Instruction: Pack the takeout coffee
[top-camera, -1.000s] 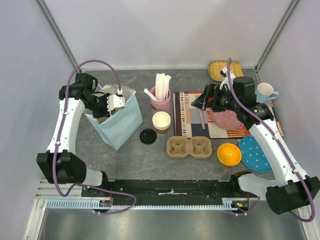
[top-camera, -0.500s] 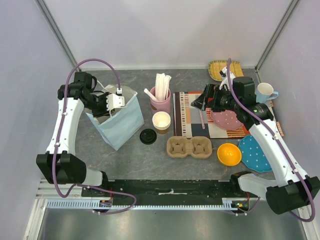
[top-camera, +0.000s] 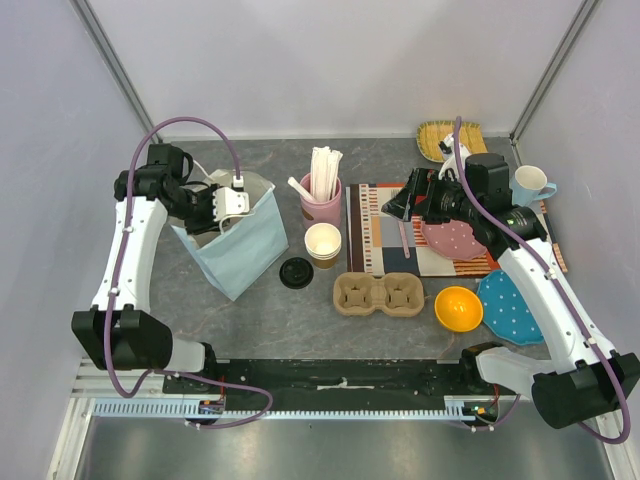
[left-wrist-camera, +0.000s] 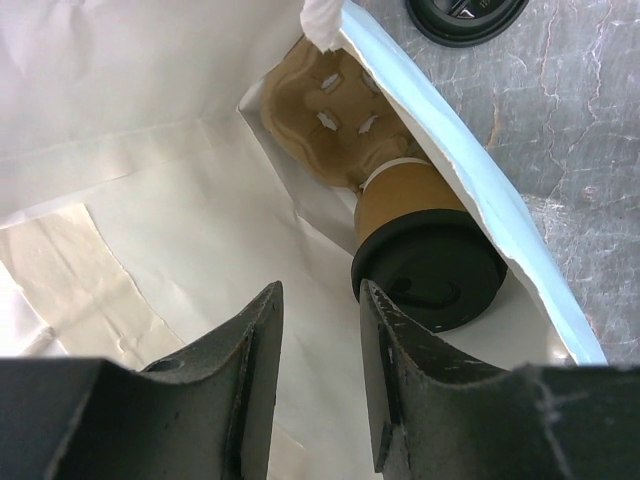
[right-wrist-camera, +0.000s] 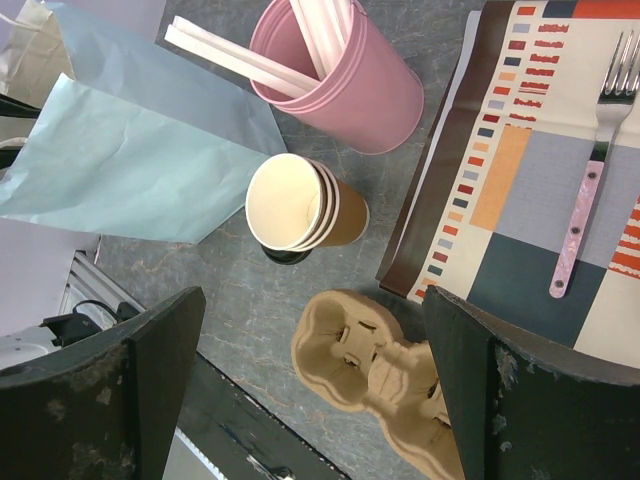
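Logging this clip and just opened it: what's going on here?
The lidded coffee is already inside the bag, with a carrier at its base. The left claw is in the bag mouth beside the cup, open and holding nothing. The right claw hovers wide open over the mat, empty. An unlidded cup, a loose lid and a second carrier sit on the table.

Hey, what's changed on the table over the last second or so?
The left gripper edged slightly toward the back at the mouth of the blue bag, jaws empty; nothing was grabbed or released. The takeout coffee sits inside the bag. The right gripper, lidless cup, loose lid and cup carrier stayed put.
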